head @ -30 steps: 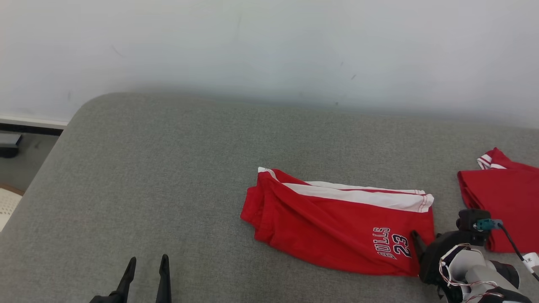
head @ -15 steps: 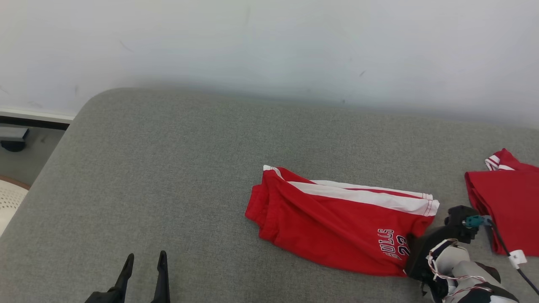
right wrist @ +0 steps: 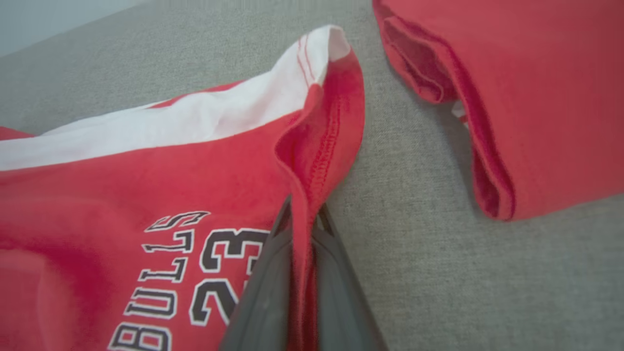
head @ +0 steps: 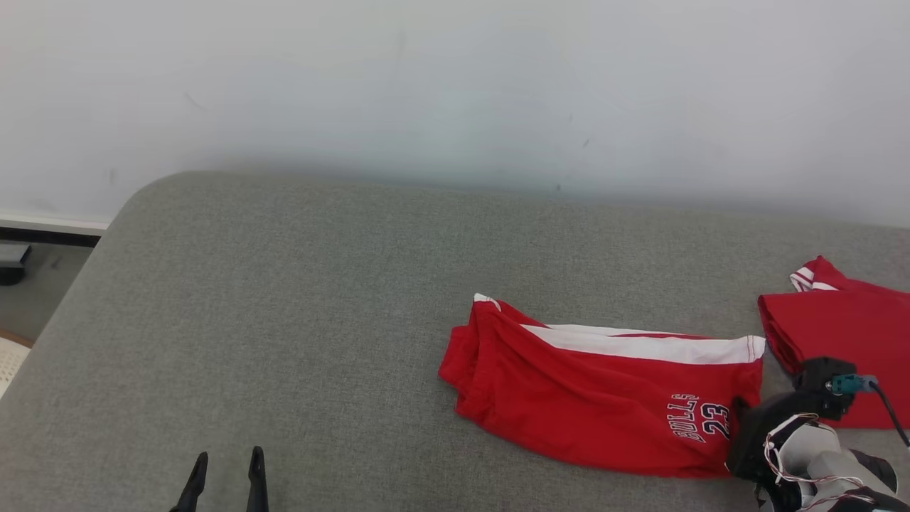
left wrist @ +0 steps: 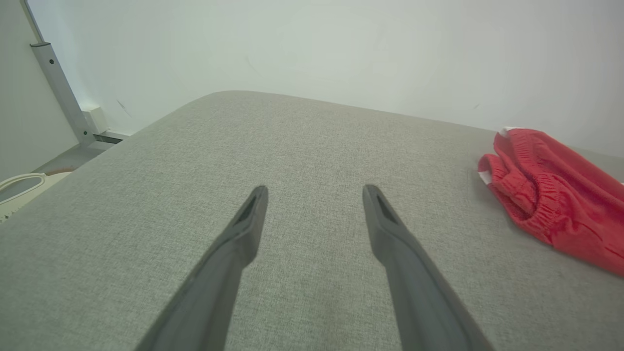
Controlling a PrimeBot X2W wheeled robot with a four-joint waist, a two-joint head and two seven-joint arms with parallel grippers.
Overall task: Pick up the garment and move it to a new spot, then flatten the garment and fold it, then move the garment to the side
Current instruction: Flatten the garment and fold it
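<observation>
The garment (head: 597,398) is a pair of red shorts with a white side stripe and "BULLS 23" print, lying folded on the grey cushion right of centre. My right gripper (head: 741,411) is at its right-hand hem, fingertips pinching the cloth. In the right wrist view the gripper (right wrist: 302,217) is shut on a raised fold of the garment's (right wrist: 146,185) red hem. My left gripper (head: 225,462) hovers open at the lower left, well away from the shorts. In the left wrist view the gripper (left wrist: 314,192) holds nothing, and the garment's (left wrist: 551,200) waistband end lies to the right.
A second folded red garment (head: 839,334) lies at the far right, very near the shorts' hem, also seen as the red garment (right wrist: 526,87). The grey cushion (head: 284,320) rounds off at the left above the floor (head: 35,277). A white wall (head: 455,92) runs behind.
My right gripper has shut on the shorts' right hem, lifting a fold of it. The head camera has shifted. The left gripper stays open.
</observation>
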